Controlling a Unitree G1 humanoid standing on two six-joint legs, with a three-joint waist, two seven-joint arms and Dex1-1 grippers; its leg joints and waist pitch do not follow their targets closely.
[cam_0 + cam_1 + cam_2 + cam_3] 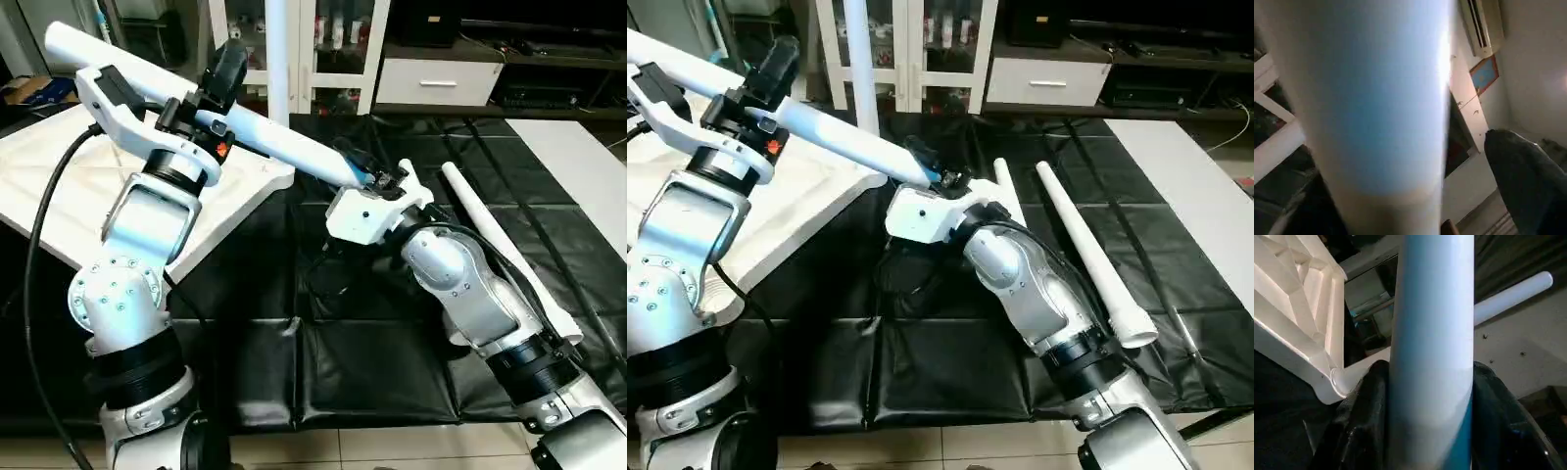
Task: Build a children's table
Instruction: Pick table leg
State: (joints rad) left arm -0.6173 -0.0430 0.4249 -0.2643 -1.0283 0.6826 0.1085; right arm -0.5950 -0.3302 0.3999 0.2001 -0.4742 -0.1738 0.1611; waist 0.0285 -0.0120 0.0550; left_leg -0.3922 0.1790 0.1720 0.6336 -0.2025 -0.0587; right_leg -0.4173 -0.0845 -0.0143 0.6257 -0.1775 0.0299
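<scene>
Nearest the lens, low in the head views: two silver forearms, left one [137, 255] and right one [470, 284], reaching forward. At the end of the right one, the right gripper [377, 181], jaws clamped on the thin end of a long white leg [274, 137], a black finger [1361, 421] pressed against each side of it. Higher and further along the same leg, the left gripper [211, 93], jaws apart around the thick part, one finger [1528, 181] standing clear of the white surface. Slanting upward from right gripper to left, with the thick end in the air past the left wrist.

Below the left arm, lying upside down with ribs upward: the white table top [59, 186], one corner reaching out over the black mat [372, 372]. Standing upright from the top's far corner socket: a second leg [277, 59]. Lying loose on the mat beside the right arm: a third leg [1087, 255], and just beside it, partly hidden by the right wrist, a fourth [1007, 191]. Behind all this: a glass-door cabinet [333, 39] and a white drawer unit [441, 78].
</scene>
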